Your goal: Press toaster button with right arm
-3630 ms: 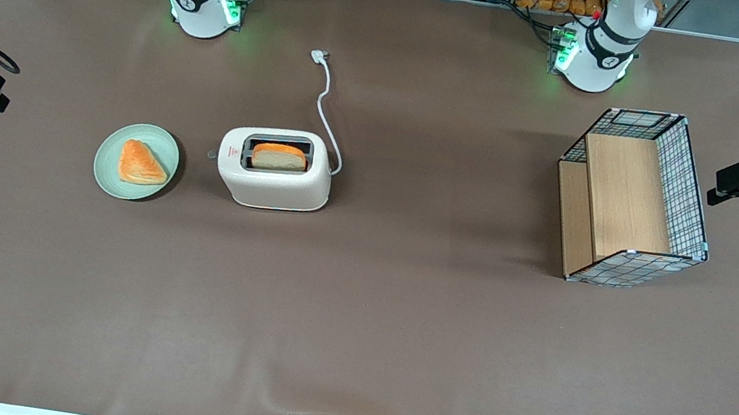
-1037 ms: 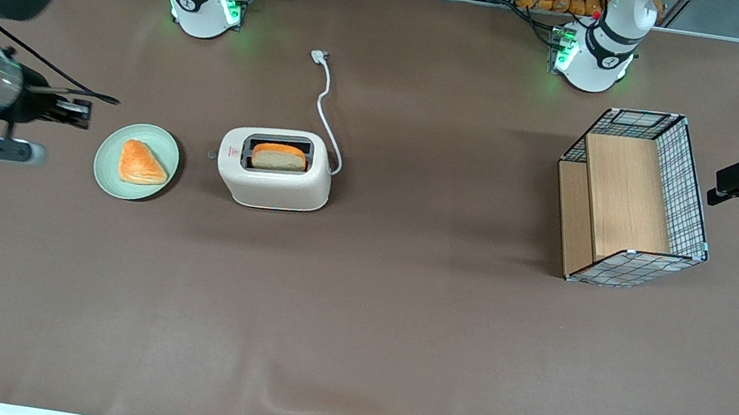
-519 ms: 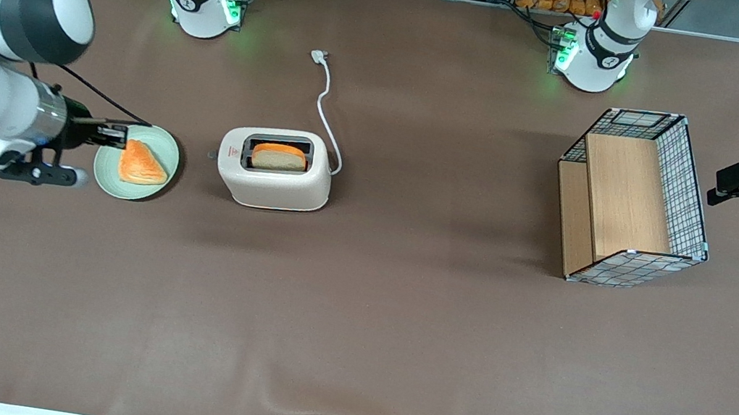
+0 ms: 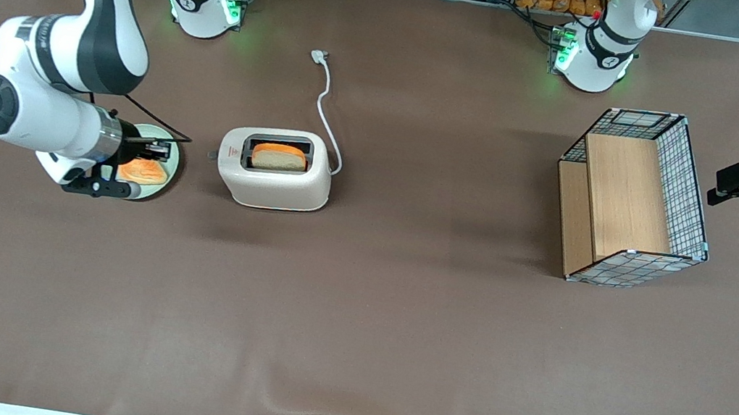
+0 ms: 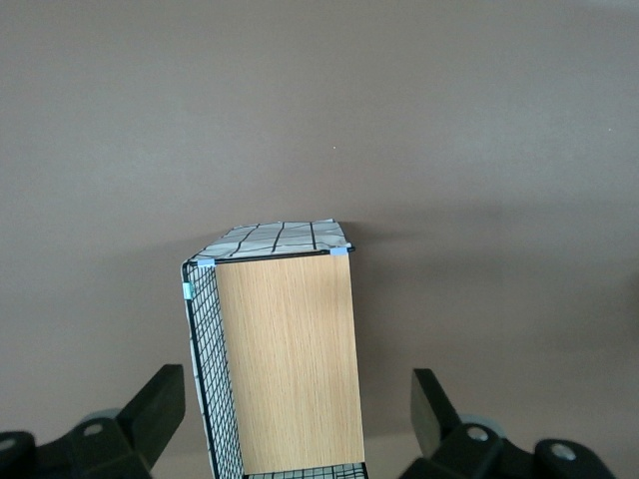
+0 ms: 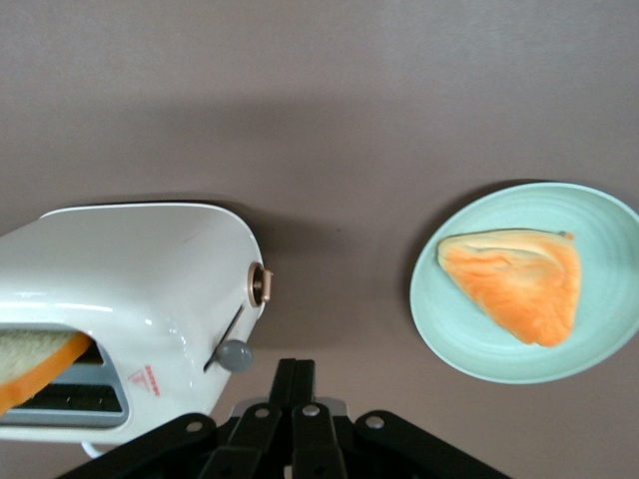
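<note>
Above the green plate [image 4: 174, 150], the gripper [image 4: 158, 150] is hovering with jaws pressed together, pointing nearly straight down, with the toaster button [image 6: 235, 354] nearby.

The gripper [image 4: 162, 151] hangs above the plate [image 4: 172, 163], beside the toaster [image 4: 275, 168], its button [image 6: 235, 355] just ahead.

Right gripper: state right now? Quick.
Right gripper: shut, holding nothing, over the green plate beside the toaster, pointed down near the toaster button but not touching it.
</note>
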Controlling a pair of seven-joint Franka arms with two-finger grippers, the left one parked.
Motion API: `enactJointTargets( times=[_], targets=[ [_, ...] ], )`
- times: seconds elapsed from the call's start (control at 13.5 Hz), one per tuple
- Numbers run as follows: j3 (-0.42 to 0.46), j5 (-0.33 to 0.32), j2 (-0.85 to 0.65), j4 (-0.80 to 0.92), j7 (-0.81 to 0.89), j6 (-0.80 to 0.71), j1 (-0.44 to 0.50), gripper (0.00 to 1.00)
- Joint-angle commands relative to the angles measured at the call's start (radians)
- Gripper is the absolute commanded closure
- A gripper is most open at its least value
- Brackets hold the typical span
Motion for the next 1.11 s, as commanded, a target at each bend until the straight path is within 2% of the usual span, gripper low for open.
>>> enactJointTargets(
  times=[0.0,0.44,0.59,1.04],
  targets=[
    [-0.007,0.040,-0.024,-0.094,0.002,0.089,0.034,1.00],
    [-0.007,0.124,-0.024,-0.146,0.002,0.090,0.035,1.00],
    [-0.007,0.173,-0.021,-0.162,0.001,0.099,0.034,1.00],
    [-0.007,0.215,-0.019,-0.180,-0.004,0.100,0.032,1.00]
  ],
)
